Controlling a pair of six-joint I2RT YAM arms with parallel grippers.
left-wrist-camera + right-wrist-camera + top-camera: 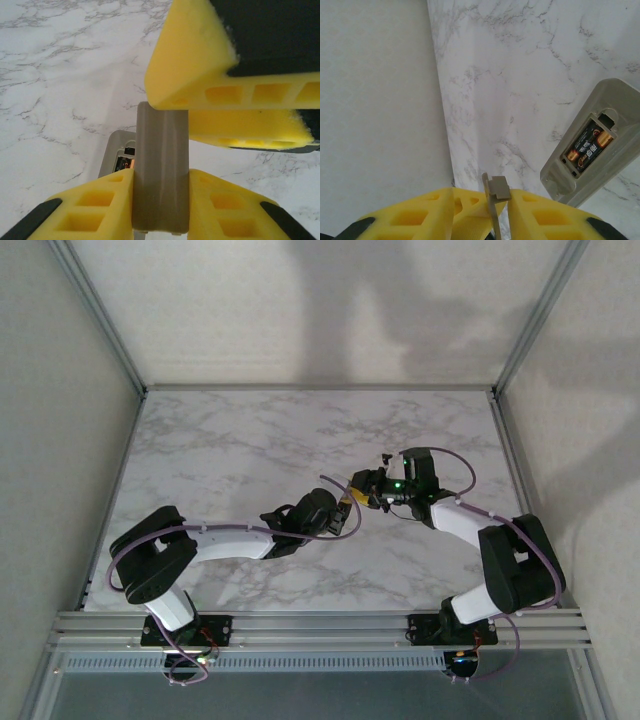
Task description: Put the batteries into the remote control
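The remote control (559,181) lies back-up on the marble, its compartment uncovered, and two dark batteries (590,146) with copper tips sit inside. In the left wrist view the remote control (115,145) and one battery (126,162) peek out behind a grey-tan battery cover (161,150). My left gripper (161,172) is shut on that cover, held upright above the table. My right gripper (481,192) straddles the cover's far end (497,187): one finger touches its tab, and a gap shows on the other side. Its yellow fingers (200,65) hang over the cover. Both grippers, left (347,502) and right (362,483), meet mid-table.
The marble table top (240,450) stretches wide to the left and back. A pale enclosure wall (375,100) stands along the table's edge, with metal frame posts (100,320) at the corners. The mounting rail (320,625) runs along the near edge.
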